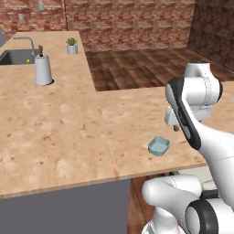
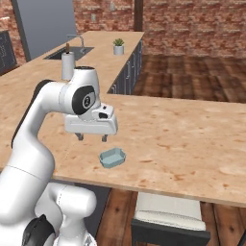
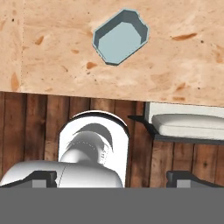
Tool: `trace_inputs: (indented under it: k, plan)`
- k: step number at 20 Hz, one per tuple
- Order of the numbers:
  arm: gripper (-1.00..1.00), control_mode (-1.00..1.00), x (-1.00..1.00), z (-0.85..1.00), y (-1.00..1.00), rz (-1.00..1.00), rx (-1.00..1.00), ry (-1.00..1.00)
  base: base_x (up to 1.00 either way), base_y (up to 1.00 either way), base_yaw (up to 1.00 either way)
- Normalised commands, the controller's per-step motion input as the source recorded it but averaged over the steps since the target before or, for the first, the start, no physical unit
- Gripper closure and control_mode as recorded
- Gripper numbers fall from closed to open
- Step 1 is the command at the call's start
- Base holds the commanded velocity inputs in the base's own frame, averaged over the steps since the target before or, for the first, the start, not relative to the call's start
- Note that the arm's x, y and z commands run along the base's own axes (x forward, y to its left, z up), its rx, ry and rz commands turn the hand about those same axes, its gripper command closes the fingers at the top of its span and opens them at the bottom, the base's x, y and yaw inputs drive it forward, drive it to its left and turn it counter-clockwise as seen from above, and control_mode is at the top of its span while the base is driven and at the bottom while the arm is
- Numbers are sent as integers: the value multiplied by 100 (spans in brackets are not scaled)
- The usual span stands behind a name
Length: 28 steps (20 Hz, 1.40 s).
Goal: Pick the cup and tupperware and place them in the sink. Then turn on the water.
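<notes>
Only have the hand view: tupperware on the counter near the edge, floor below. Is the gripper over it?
Observer: Not quite. In the right base view the gripper hangs open above the counter, just beside the tupperware and not touching it.
Operator: Where's the sink from there?
Observer: Far off, at the back of the counter's other leg. The sink sits under its faucet, with a white paper-towel roll standing in front of it.
Operator: And the cup?
Observer: A yellow speck shows at the sink's edge by the roll. It's too small to tell whether it's the cup.
</notes>
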Motion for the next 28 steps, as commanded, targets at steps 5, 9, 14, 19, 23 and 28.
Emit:
trace_inputs:
  k: [5, 9, 14, 19, 23, 28]
  plan:
    - [-100, 100, 0, 0, 0, 0, 0, 0, 2, 0, 0]
    - [-100, 100, 0, 0, 0, 0, 0, 0, 0, -1, 0]
    - [-100, 100, 0, 0, 0, 0, 0, 0, 0, 0, 0]
    - [-100, -100, 4, -8, -6, 0, 2, 0, 0, 0, 0]
    - [-100, -100, 2, -19, -18, 0, 5, -1, 0, 0, 0]
    - [-100, -100, 22, -25, 0, -4, 1, -2, 0, 0, 0]
